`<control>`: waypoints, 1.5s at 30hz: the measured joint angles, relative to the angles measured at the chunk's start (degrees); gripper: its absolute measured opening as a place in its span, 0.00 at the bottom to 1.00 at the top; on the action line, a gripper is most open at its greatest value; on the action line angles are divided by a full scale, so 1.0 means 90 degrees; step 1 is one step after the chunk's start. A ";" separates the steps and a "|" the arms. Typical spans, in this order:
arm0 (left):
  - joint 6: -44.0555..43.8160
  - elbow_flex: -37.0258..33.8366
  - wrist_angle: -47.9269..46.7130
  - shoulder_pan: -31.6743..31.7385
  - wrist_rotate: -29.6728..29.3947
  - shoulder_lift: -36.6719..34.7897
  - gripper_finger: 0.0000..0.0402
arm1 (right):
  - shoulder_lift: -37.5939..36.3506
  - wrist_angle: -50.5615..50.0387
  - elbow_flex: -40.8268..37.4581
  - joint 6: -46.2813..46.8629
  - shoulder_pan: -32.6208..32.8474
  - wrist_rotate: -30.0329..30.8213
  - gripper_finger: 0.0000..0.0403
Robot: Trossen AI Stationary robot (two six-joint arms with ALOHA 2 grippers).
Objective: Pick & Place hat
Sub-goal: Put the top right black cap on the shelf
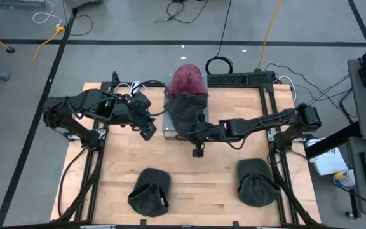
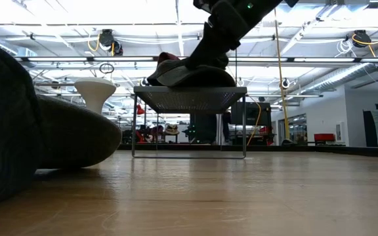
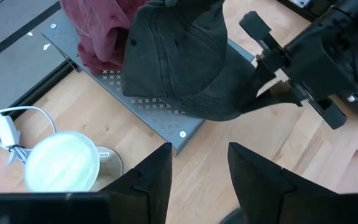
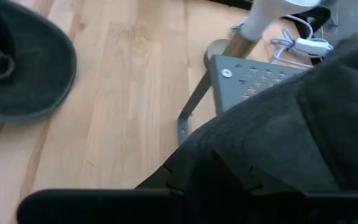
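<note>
A dark grey hat (image 1: 184,111) lies on the grey perforated platform (image 3: 166,121) at the table's far middle, its crown against a red hat (image 1: 186,79) behind it. My right gripper (image 1: 202,130) reaches in from the table's right and is shut on the grey hat. My left gripper (image 1: 148,130) hovers open just left of the platform's near corner, with nothing between its fingers (image 3: 157,177). In the low view the grey hat (image 2: 189,75) sits on top of the platform under the right arm. My right gripper holds the grey hat by its brim (image 3: 248,102), at the side that overhangs the platform's near right edge. The fingers come from the table's right, slanting down. The crown (image 3: 179,56) rests on the platform; in the right wrist view the hat's cloth (image 4: 272,137) hides the fingertips.
Two more dark hats lie near the table's front edge, one left (image 1: 150,191) and one right (image 1: 256,184). A white round-topped stand (image 3: 61,163) with a white cable sits left of the platform. Bare wood lies between the platform and the front hats.
</note>
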 joint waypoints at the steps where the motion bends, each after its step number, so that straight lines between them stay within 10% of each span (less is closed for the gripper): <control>1: -0.0001 0.0000 0.0000 0.0000 0.0006 0.0000 0.41 | 0.0000 0.0009 0.0000 0.0046 -0.0037 -0.0005 0.10; 45: 0.0294 0.0000 0.0573 -0.0001 0.0146 0.0002 0.40 | 0.0180 0.1066 0.0002 -0.0520 -0.0713 0.0869 0.07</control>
